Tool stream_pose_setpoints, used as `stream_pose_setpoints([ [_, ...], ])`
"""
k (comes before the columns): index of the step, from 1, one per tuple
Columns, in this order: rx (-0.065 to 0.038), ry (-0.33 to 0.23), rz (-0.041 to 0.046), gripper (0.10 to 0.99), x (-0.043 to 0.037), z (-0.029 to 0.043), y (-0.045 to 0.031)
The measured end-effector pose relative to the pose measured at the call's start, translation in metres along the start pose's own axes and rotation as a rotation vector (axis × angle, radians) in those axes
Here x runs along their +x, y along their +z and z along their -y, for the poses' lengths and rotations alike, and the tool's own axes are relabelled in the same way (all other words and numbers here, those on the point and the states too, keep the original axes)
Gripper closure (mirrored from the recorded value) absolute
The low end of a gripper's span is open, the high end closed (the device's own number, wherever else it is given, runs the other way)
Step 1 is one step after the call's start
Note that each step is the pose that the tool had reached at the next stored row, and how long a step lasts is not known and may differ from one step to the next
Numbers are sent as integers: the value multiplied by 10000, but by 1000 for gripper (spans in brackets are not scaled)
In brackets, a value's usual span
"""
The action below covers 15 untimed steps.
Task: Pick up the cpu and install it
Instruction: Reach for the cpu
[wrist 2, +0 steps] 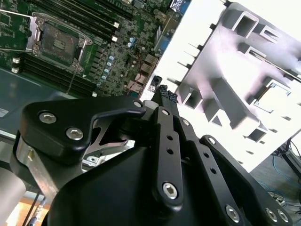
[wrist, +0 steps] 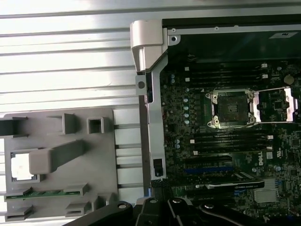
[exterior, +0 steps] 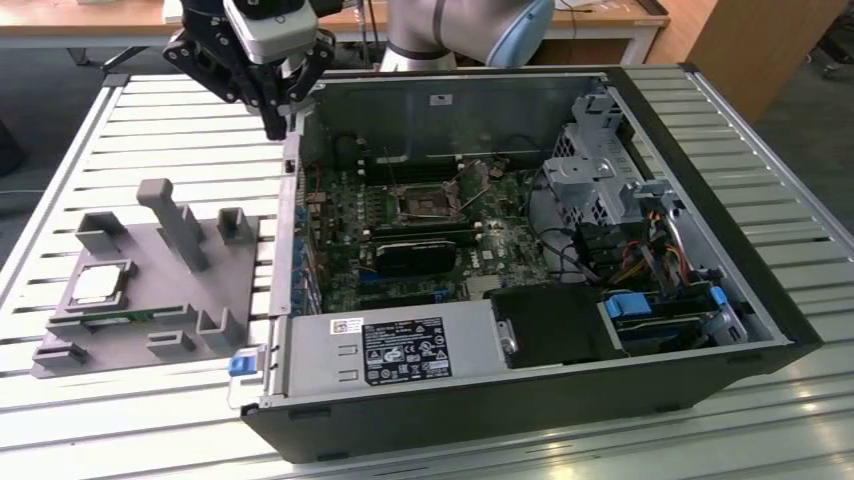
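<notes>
A slatted metal table (exterior: pixel 174 130) is seen across the exterior view. Beyond it, along the top of the frame, a wooden desk (exterior: pixel 607 15) is visible, and a wooden panel (exterior: pixel 747 45) with grey floor beside it is seen at the upper right.

An open computer case (exterior: pixel 747 300) is laid on its side over the centre and right of the table. Inside it a green motherboard (exterior: pixel 400 235) is exposed, with the black square socket (exterior: pixel 430 203) near its middle; in the first wrist view the socket's metal frame is seen folded open beside it. A grey power supply (exterior: pixel 387 350) is set along the lower edge of the case, and a metal drive cage (exterior: pixel 594 160) with bundled cables is placed at the right.

At the lower left of the exterior view a grey holder (exterior: pixel 134 335) with upright posts is placed on the table, just beside the case. The cpu (exterior: pixel 98 284) is seated flat in a square recess of this holder, silver top upward, and a green memory stick (exterior: pixel 140 318) is lodged in a slot just below it.

The hand (exterior: pixel 275 122) is held at the upper left of the exterior view, pointing down at the left wall of the case, well apart from the cpu. Its fingertips are seen brought together, with nothing between them. The pale robot arm (exterior: pixel 454 30) is seen at the top centre.
</notes>
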State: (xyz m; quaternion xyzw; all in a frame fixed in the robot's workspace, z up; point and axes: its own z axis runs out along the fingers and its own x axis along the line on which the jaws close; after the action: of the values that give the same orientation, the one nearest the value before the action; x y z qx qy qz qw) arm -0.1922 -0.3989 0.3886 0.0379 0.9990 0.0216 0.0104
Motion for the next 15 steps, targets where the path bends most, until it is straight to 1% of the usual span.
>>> stream_pose_setpoints([
  [15,1,1,-11,980,123,10,6],
])
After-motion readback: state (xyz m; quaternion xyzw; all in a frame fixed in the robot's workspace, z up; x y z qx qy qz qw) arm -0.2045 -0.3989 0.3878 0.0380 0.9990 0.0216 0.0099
